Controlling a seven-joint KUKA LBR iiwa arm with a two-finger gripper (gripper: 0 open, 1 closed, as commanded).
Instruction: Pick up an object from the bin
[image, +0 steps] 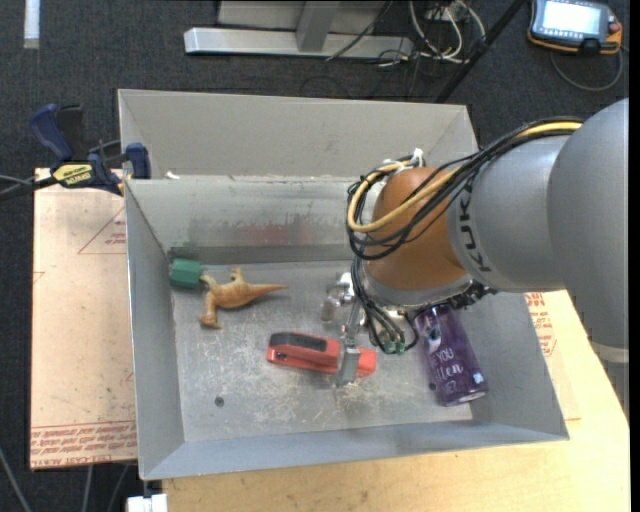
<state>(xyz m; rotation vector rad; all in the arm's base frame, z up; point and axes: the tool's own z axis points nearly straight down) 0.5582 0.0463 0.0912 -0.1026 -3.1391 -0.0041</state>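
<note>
Grasping looks to be the step in hand. The gripper (347, 348) sits low in the bin (150, 330), at the right-hand end of a red-and-black tool (305, 353), and a metal part of it overlaps that end. Whether the pincer is released or clenched on the tool cannot be told, since the orange wrist cover (415, 225) hides most of it.

As a judgement, the next move calls for a firm close across the tool's narrow width, then a straight lift. A hold so near one end could let the far end sag or swing.

The tool is long and flat, rather like a small stapler, red with a black strip along its top, and it lies flat on the bin floor. Left of the tool and farther back lie a tan toy dinosaur (235, 291) and a green block (185, 273). To the tool's right lies a purple bottle (452, 362), near but apart.
</note>
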